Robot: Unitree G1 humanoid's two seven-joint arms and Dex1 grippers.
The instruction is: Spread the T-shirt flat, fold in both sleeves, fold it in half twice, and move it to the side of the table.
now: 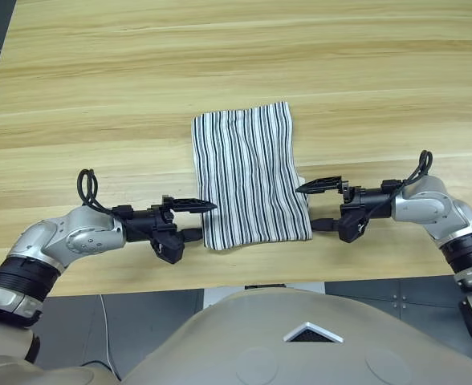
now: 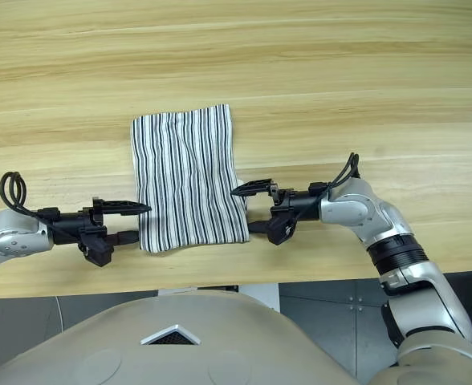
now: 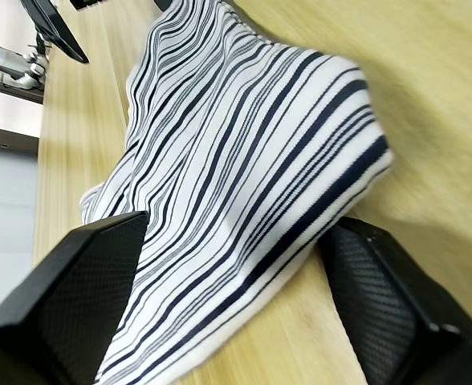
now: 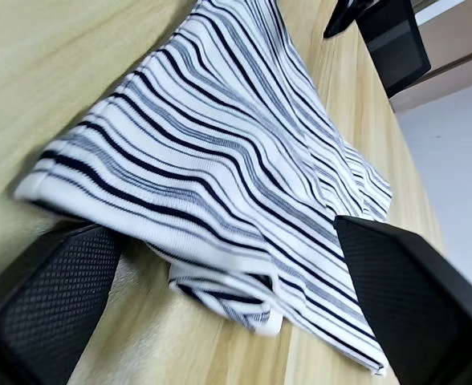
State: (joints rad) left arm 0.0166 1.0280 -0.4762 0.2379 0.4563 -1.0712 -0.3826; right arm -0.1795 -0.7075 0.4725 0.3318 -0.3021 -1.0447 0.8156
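The black-and-white striped T-shirt [image 1: 248, 176] lies folded into a narrow rectangle on the wooden table, close to its front edge. My left gripper [image 1: 197, 220] is open at the shirt's near left corner, its fingers [image 3: 83, 297] standing either side of that corner's fabric [image 3: 244, 160]. At the near right corner my right gripper [image 1: 308, 207] is also open, with the folded edge [image 4: 220, 184] between its fingers [image 4: 413, 289]. Both grippers sit low over the table top. A bit of white hem [image 4: 252, 309] sticks out under the right corner.
The wooden table [image 1: 99, 80] stretches bare to the far side and to both sides of the shirt. Its front edge [image 1: 140, 287] runs just behind both wrists, with grey floor [image 1: 380, 293] below.
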